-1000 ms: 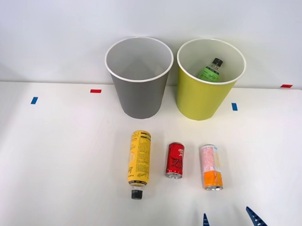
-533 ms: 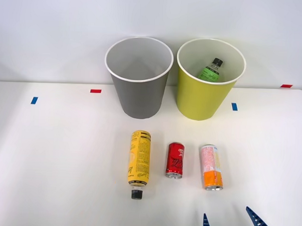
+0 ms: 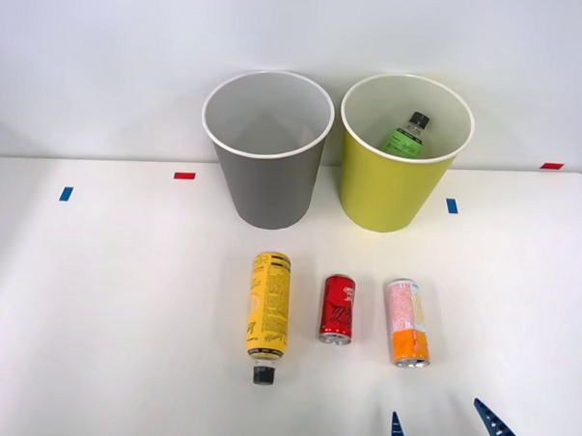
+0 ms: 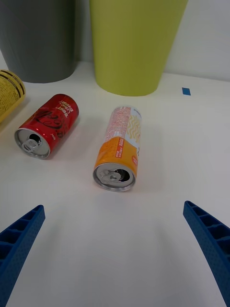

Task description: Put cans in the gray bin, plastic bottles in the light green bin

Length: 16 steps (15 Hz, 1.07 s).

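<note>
Right tool (image 3: pixel 446 429) is sitting at the near edge of the tabletop (image 3: pixel 93 316), fingers (image 4: pixel 19 240) spread wide apart, holding nothing. In the wrist view the tool (image 4: pixel 115 254) is hovering low over bare tabletop with the pink-and-orange can (image 4: pixel 120 146) lying just ahead, between the two finger lines, not touching either.

Three items are lying on their sides in a row in front of the bins, apart from each other:
- yellow bottle (image 3: pixel 268 309) on the robot's left, black cap pointing toward the robot
- red can (image 3: pixel 337 308) in the middle, open top facing the robot (image 4: pixel 47 125)
- pink-and-orange can (image 3: pixel 406 321) on the right, orange end and open top facing the robot; closest to the tool

Gray bin (image 3: pixel 267 149) is standing upright at the back, white inside showing, nothing visible in it. Light green bin (image 3: pixel 402 153) is standing upright just beside it on the robot's right, rims near each other. Green bottle (image 3: pixel 407 136) is leaning inside the light green bin, black cap up.

Wrist view is also showing the lower walls of the gray bin (image 4: pixel 40 43) and the light green bin (image 4: pixel 134 45) behind the cans, plus the yellow bottle's end (image 4: pixel 9 93).

Small blue and red tape marks (image 3: pixel 185 176) are stuck on the tabletop.
</note>
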Tool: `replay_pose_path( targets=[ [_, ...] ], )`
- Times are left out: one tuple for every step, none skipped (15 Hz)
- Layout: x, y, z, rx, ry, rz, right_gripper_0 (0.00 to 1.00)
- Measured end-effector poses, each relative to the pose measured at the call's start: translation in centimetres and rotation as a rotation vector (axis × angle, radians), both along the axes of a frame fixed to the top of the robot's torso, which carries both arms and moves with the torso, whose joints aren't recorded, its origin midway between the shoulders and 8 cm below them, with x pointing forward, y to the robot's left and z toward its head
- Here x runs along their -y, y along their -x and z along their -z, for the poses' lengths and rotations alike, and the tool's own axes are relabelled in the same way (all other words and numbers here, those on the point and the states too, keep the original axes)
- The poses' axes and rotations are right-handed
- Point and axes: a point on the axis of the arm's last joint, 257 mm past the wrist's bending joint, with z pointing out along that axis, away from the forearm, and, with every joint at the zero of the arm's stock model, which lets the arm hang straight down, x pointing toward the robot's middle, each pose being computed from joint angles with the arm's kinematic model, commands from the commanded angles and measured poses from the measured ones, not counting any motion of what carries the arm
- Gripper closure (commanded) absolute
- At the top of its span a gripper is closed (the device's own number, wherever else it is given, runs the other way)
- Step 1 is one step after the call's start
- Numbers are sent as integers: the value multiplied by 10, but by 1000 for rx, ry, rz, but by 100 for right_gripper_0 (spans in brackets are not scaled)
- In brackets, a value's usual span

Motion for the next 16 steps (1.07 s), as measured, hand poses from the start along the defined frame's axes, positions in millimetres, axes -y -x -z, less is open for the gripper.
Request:
replay_pose_path(
  targets=[
    [0,0,0,0,0,0,0],
    [0,0,0,0,0,0,0],
    [0,0,0,0,0,0,0],
    [0,0,0,0,0,0,0],
    [0,0,0,0,0,0,0],
    [0,0,0,0,0,0,0],
    [0,0,0,0,0,0,0],
    [0,0,0,0,0,0,0],
    [0,0,0,0,0,0,0],
    [0,0,0,0,0,0,0],
    [0,0,0,0,0,0,0],
    [0,0,0,0,0,0,0],
    [0,0,0,0,0,0,0],
    [0,0,0,0,0,0,0],
    [0,0,0,0,0,0,0],
    [0,0,0,0,0,0,0]
  ],
)
